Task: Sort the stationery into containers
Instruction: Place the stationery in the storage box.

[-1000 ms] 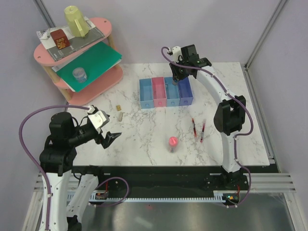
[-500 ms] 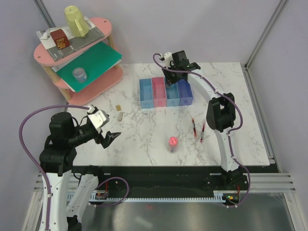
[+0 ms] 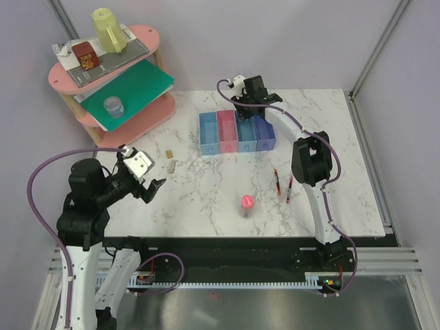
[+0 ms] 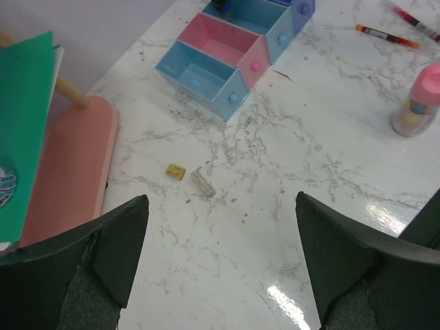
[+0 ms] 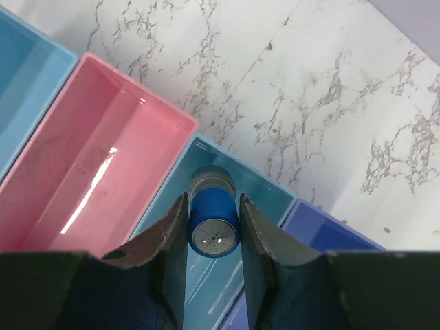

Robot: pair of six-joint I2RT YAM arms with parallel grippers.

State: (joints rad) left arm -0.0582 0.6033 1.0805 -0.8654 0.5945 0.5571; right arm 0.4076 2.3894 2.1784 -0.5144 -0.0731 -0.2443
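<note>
Gripping the blue-capped bottle (image 5: pixel 214 232), the right gripper (image 5: pixel 212 205) hangs over the third bin (image 5: pixel 273 191); left gripper (image 4: pixel 221 230) fingers spread wide apart.

Open tabletop (image 4: pixel 295 172) lies between the tan blocks (image 4: pixel 203 183) and pink-capped tube (image 4: pixel 415 103); the pink shelf (image 4: pixel 69 172) walls the left side

White links and black joint housings make up the left arm (image 3: pixel 86 184) at the frame's lower left and the right arm (image 3: pixel 311 163) at centre right — a purple cable (image 3: pixel 31 189) loops along each. The fingers (image 4: pixel 117 240) are dark grey and wedge-shaped.
</note>
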